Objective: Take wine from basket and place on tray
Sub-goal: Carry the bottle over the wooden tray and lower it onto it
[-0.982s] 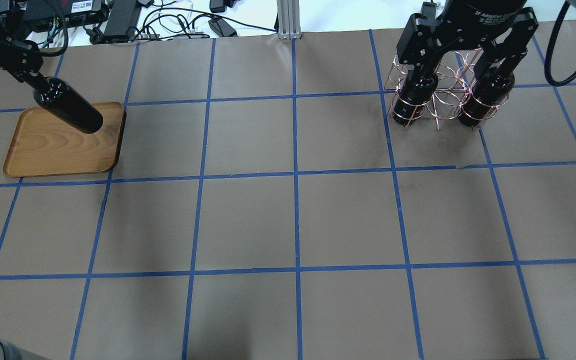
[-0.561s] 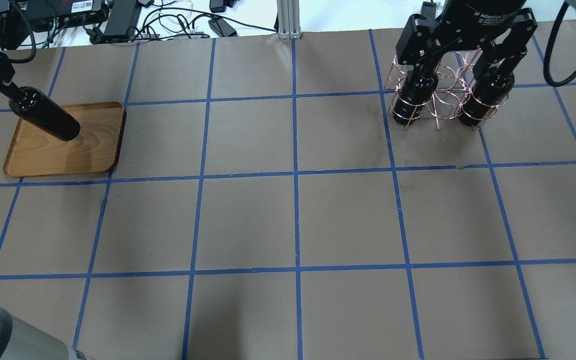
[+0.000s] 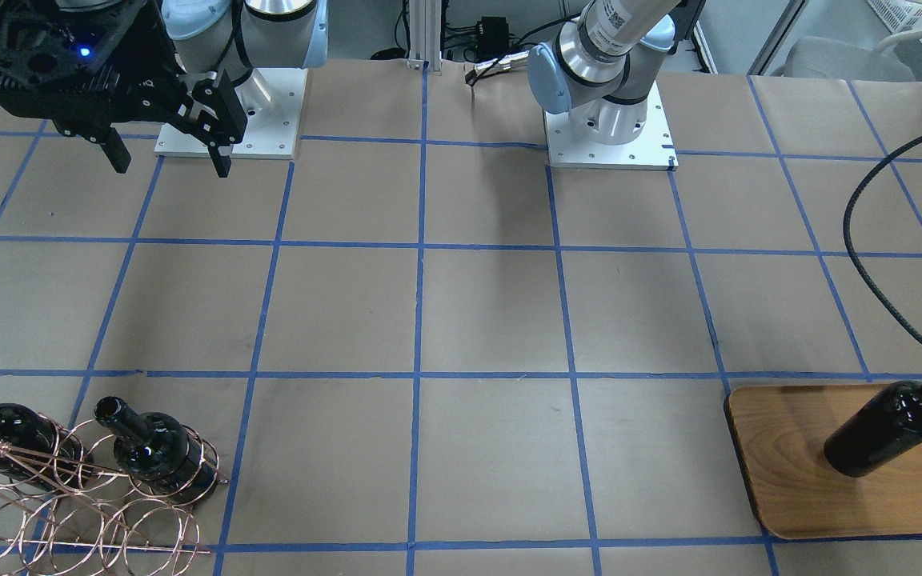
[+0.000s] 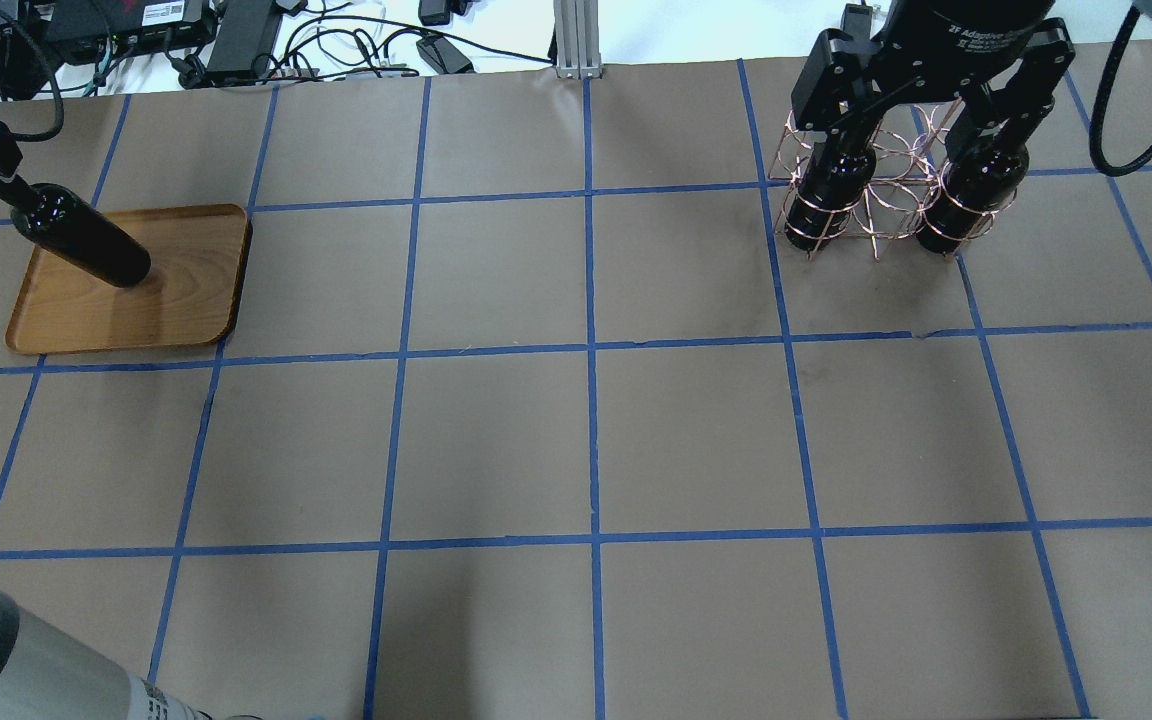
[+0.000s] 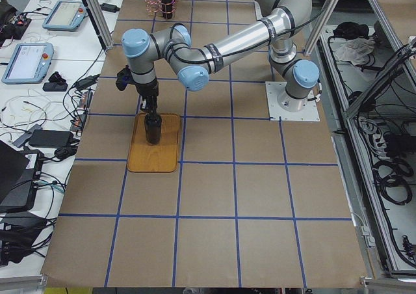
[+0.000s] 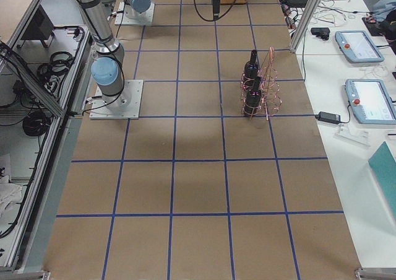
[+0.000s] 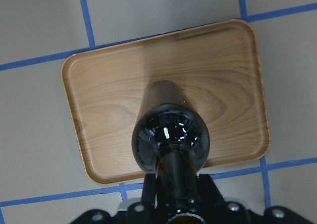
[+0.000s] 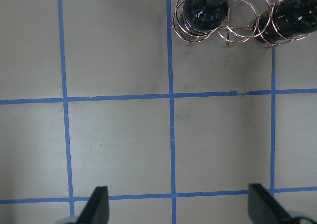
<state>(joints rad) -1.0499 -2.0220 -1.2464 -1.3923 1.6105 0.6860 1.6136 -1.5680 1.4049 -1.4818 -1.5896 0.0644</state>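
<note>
My left gripper (image 4: 18,192) is shut on the neck of a glossy black wine bottle (image 4: 86,247). It holds the bottle nearly upright over the wooden tray (image 4: 181,300). The base is at or just above the tray's surface; I cannot tell whether it touches. The left wrist view looks down the bottle (image 7: 171,140) onto the tray (image 7: 109,85). The copper wire basket (image 4: 876,195) stands at the far right with two more bottles (image 4: 826,195) (image 4: 966,200) in its loops. My right gripper (image 3: 169,164) is open and empty, raised well short of the basket (image 8: 228,21).
Cables and electronics (image 4: 236,40) lie along the far table edge beside an aluminium post (image 4: 571,40). The two arm bases (image 3: 229,128) (image 3: 609,136) stand on the robot's side. A black cable (image 3: 877,264) hangs over the table near the tray.
My left gripper has carried the bottle leftward and lower over the tray, and the bottle stands more upright. The right arm, the basket and its two bottles have not moved.
</note>
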